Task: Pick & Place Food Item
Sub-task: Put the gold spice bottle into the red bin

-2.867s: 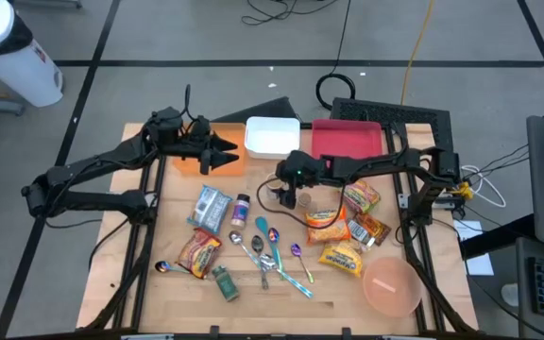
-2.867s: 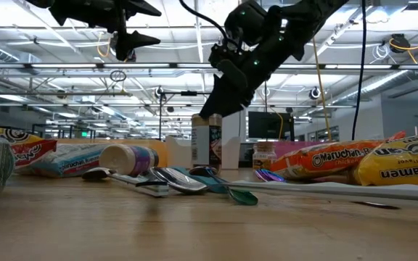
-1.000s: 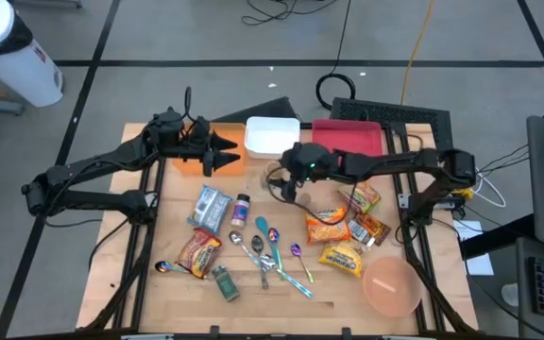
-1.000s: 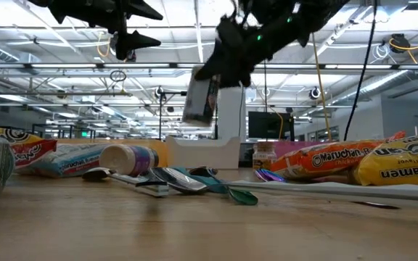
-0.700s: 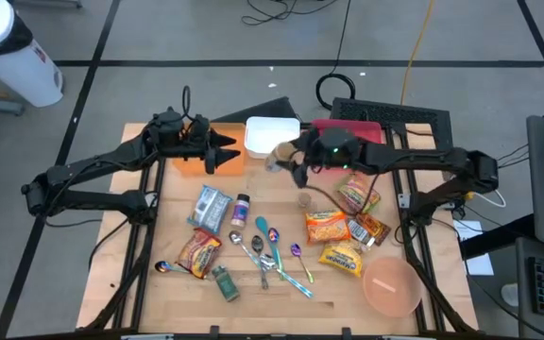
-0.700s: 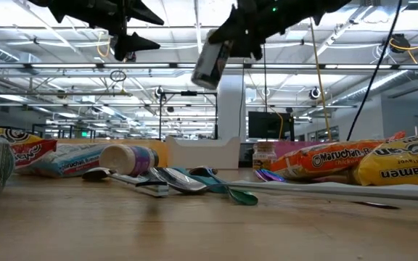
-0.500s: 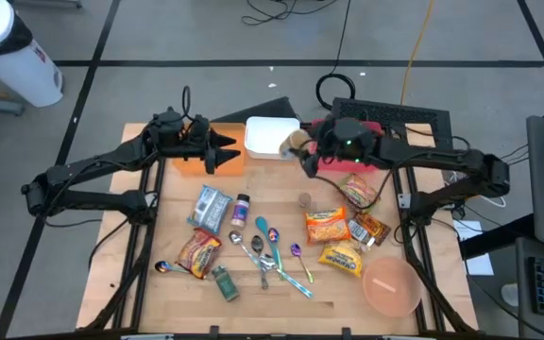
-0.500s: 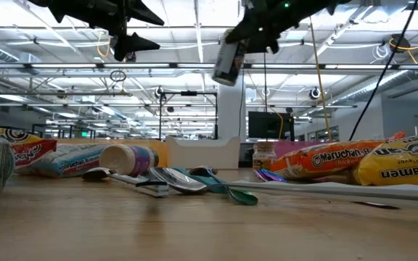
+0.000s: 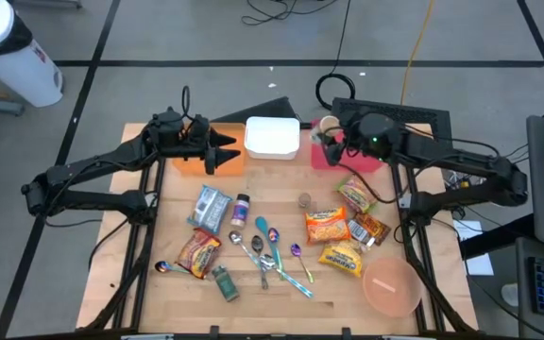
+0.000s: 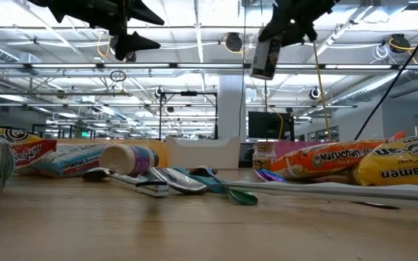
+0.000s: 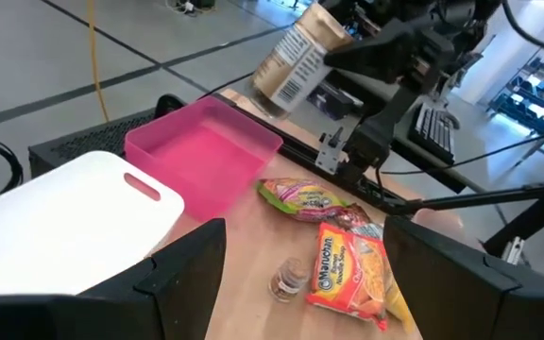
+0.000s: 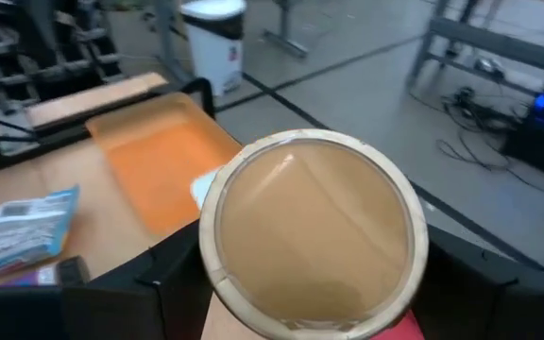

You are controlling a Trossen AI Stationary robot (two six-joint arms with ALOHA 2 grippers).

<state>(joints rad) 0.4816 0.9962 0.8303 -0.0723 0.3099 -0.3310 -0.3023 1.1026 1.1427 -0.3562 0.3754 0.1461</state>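
While our right jaws (image 9: 332,133) grip the tilted jar (image 10: 265,56) high above the pink bin (image 9: 357,159) and the left jaws (image 9: 223,148) wait open and empty, we risk it slipping and bouncing off the rim.

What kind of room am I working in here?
Probably a big open lab or workshop, not a kitchen: a bare concrete floor with cables, exposed ceiling beams, and a wooden table on a metal frame.
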